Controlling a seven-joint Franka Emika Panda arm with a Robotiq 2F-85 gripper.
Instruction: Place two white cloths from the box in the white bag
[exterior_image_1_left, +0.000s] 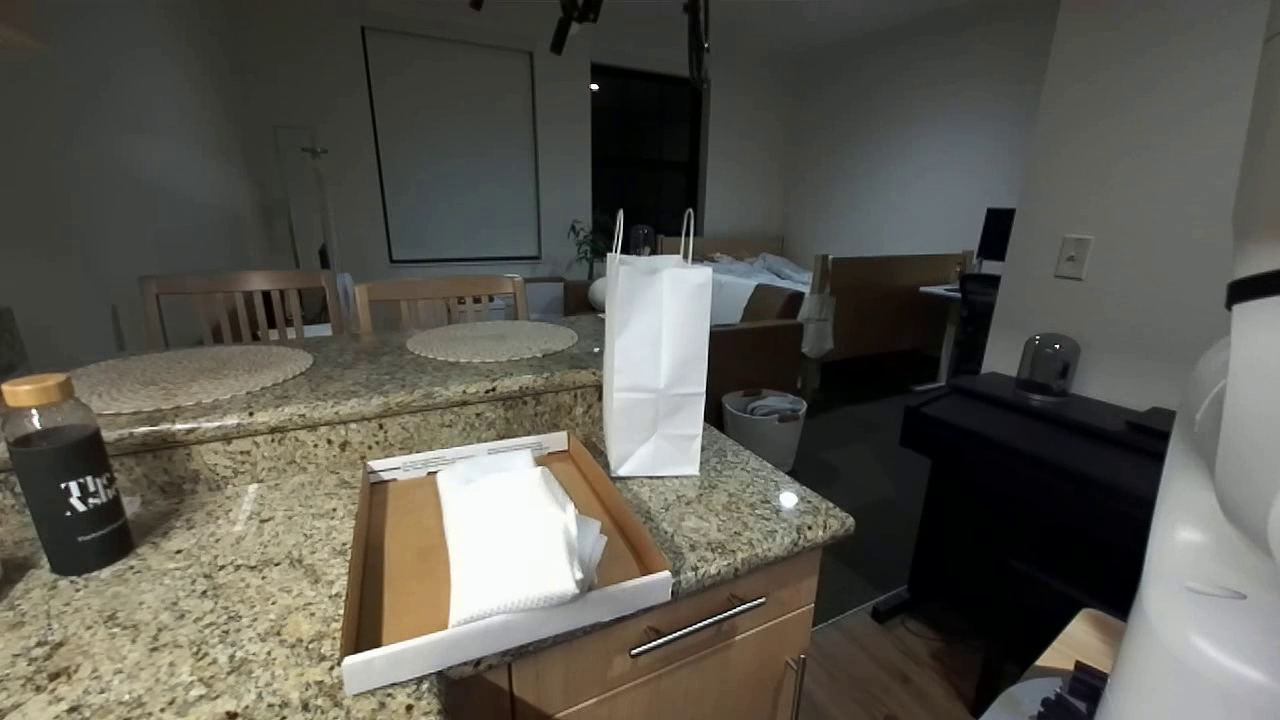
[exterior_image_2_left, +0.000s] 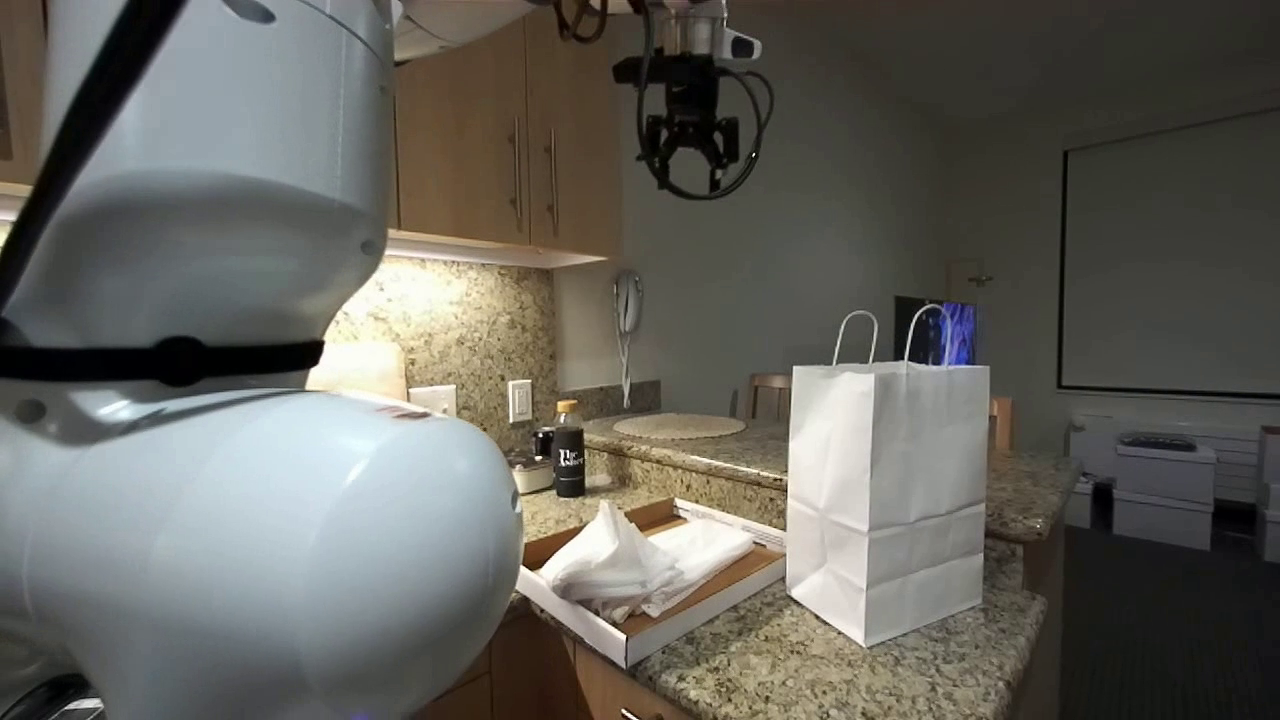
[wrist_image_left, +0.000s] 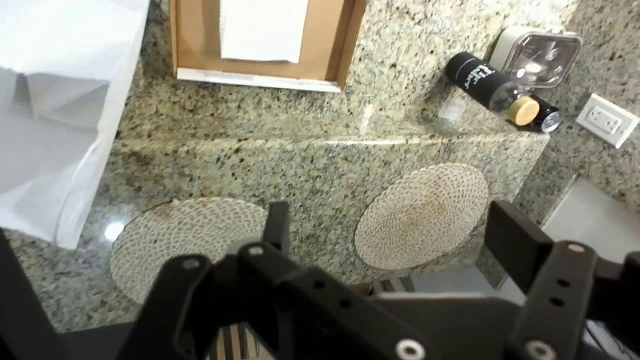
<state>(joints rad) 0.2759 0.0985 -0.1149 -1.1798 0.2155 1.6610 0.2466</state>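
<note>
Brown inside and white along its walls, the box (exterior_image_1_left: 402, 560) rests on the speckled stone worktop (exterior_image_1_left: 250, 610) and contains the white cloths (exterior_image_1_left: 510, 545), folded and wrinkled; how many pieces lie there cannot be told. In an exterior view the cloths form a crumpled peak at one end and a flatter portion toward the white bag (exterior_image_2_left: 885, 500). The bag stands upright just beside the box; whether the two touch is unclear.

Position of the cloths relative to the jaws: the jaws are spread wide and grip nothing. In an exterior view they hang from the arm (exterior_image_2_left: 300, 530) high above the worktop, with the box and cloths well below. In the wrist view the cloths appear at the upper edge, well apart from the pads (wrist_image_left: 517, 245); the gap between the pads shows the raised ledge (wrist_image_left: 310, 185) and a woven mat (wrist_image_left: 422, 217). The bag is cut off by the left edge of that view.

Opposite the bag, across the box, the dark bottle (exterior_image_1_left: 72, 500) stands on the worktop, well apart from the cloths; a pale case (wrist_image_left: 542, 57) with a see-through lid lies just beside the bottle.
</note>
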